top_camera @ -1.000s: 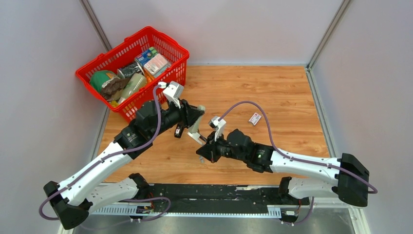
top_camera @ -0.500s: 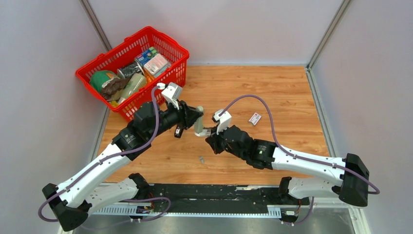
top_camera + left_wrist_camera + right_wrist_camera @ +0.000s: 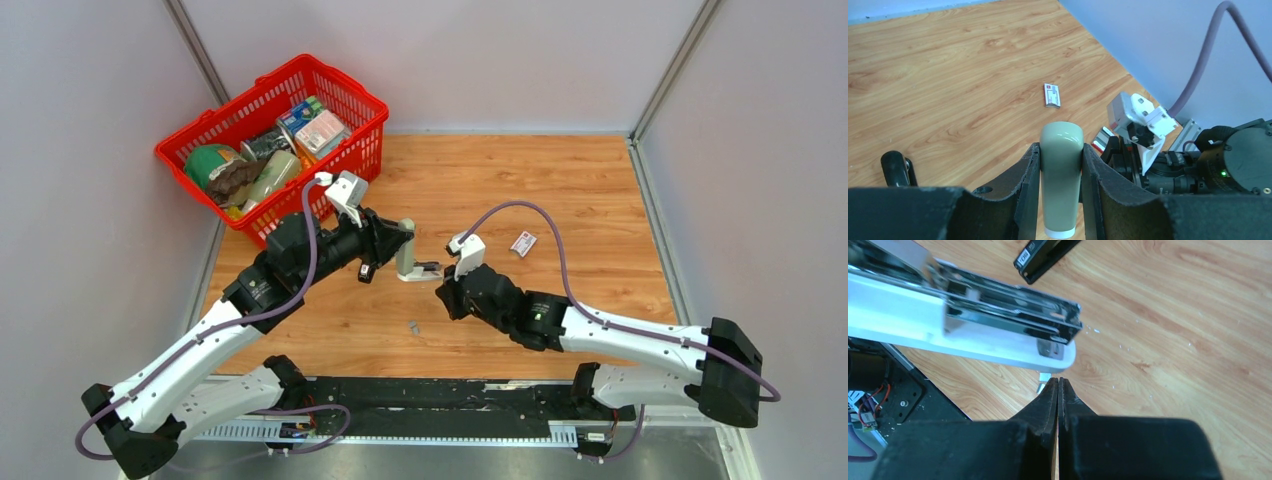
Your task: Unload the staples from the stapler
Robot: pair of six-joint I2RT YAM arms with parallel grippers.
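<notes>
Stapler (image 3: pixel 367 268), black, lies near red basket (image 3: pixel 370 130) holding packaged goods (image 3: pixel 322 130).

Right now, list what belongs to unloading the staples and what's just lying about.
Job: grey-beige stapler, held open in the left fingers; loose staple strip.
Lying about: black stapler; white-and-red box; red basket.

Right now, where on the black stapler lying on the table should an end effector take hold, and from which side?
Mid-length on the black stapler, pinched across its narrow width, coming straight down: it seems to lie flat on the table, long and slim. The shut, empty right end effector looks free; the left end effector holds the grey-beige handle.
</notes>
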